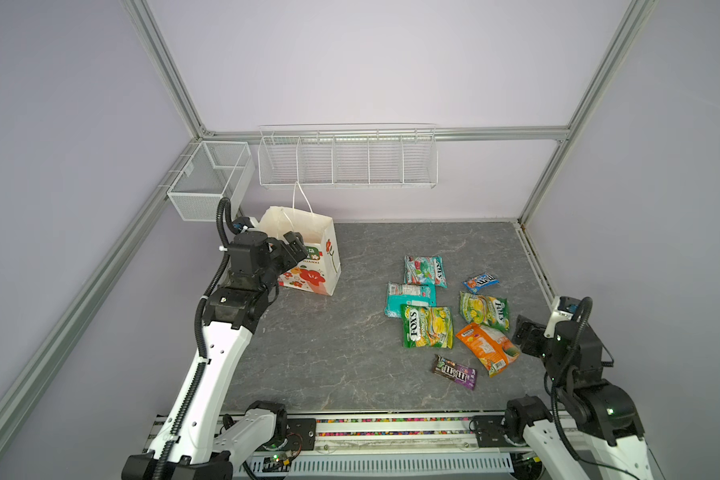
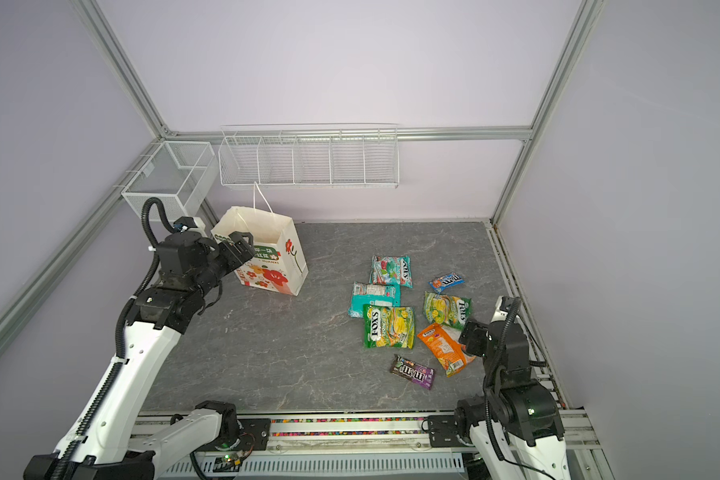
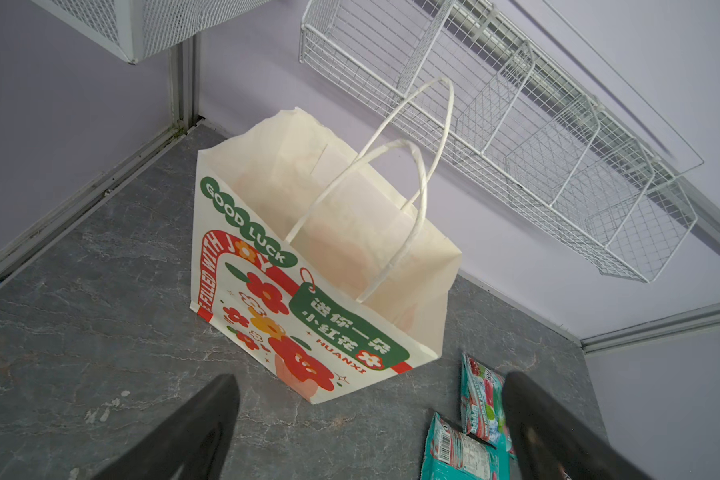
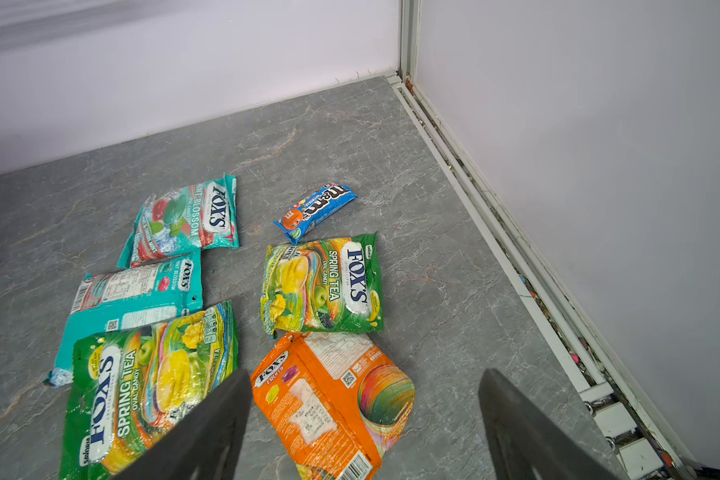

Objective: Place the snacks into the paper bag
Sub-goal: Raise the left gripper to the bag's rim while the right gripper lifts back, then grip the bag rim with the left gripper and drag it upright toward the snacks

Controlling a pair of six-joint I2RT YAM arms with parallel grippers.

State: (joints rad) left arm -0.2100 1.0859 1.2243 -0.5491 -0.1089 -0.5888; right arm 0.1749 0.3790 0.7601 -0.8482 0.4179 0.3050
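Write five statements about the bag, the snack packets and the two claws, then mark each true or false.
1. The paper bag stands upright with its mouth open. True.
2. The left claw grips a teal packet. False: it is open and holds nothing, near the bag.
3. The orange packet lies closest to the right claw. True.
4. The brown M&M's packet leans against the bag. False: it lies flat on the table, far from the bag, near the orange packet.
5. The right claw is shut on a packet. False: it is open and empty.
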